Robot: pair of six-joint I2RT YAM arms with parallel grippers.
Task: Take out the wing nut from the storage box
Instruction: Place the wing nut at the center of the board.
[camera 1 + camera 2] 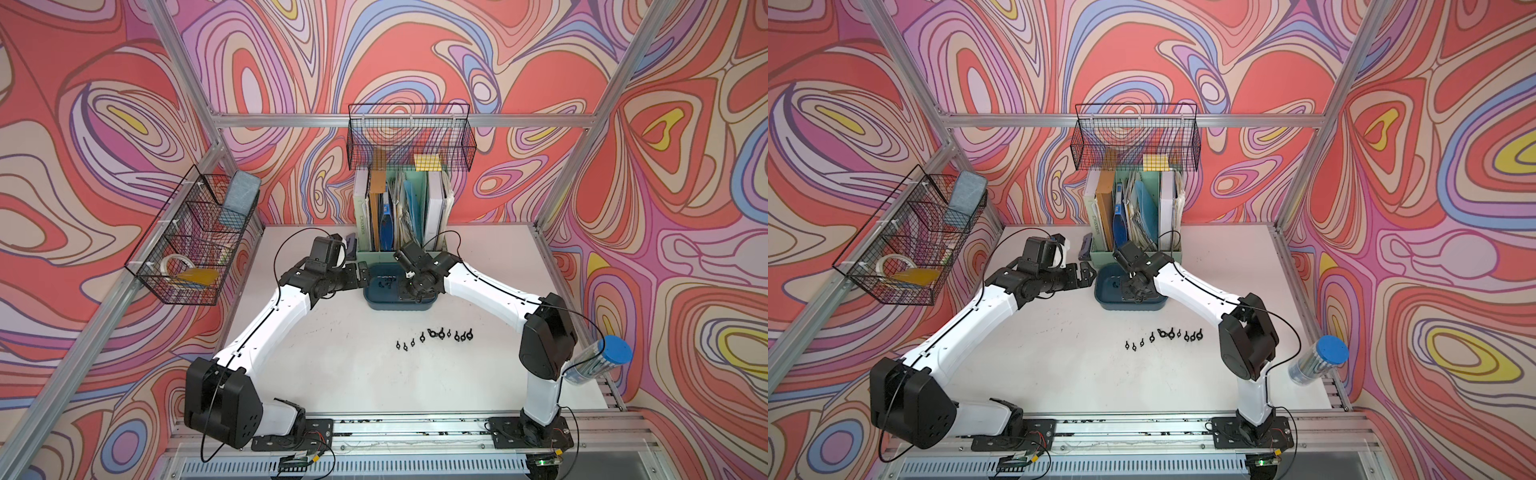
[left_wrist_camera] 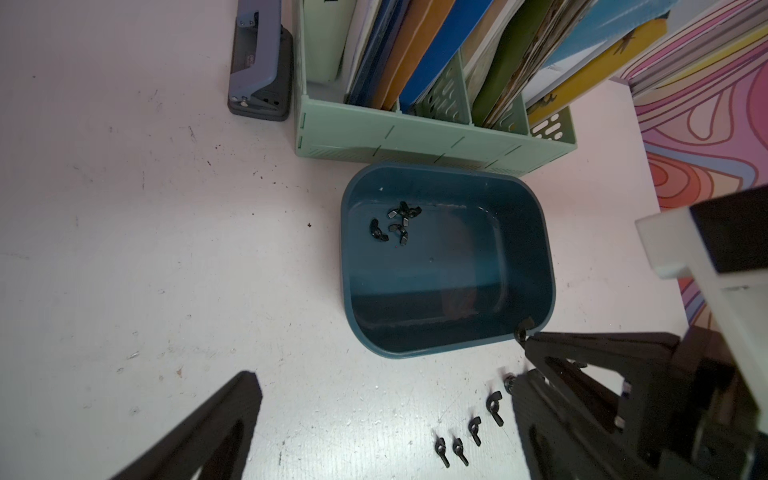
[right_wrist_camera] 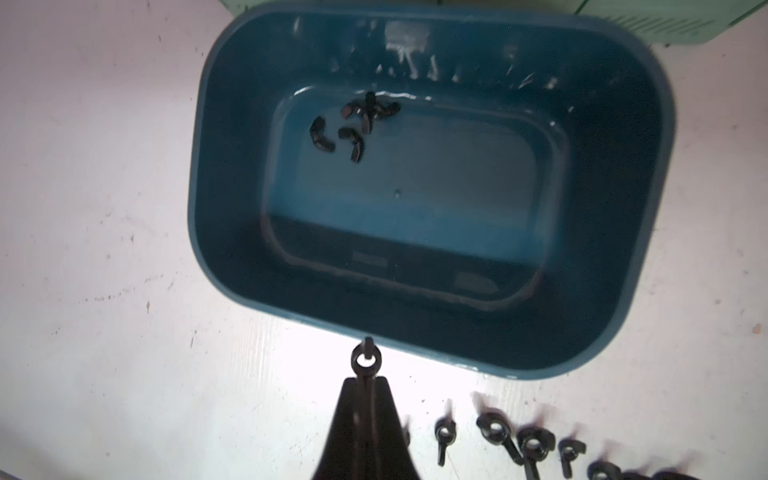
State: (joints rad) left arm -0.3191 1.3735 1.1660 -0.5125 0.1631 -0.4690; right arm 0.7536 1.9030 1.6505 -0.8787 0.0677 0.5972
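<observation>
The dark teal storage box stands mid-table in front of the file holder. Several black wing nuts lie in one corner of its floor. My right gripper hangs over the box's near rim, shut on one wing nut that sticks out past its tips; the same nut also shows in the left wrist view. My left gripper is open and empty, just left of the box. A row of wing nuts lies on the table in front.
A mint-green file holder full of folders stands right behind the box. A grey hole punch lies to its left. Black wire baskets hang on the left wall and back rail. A blue-capped tube lies at the right edge.
</observation>
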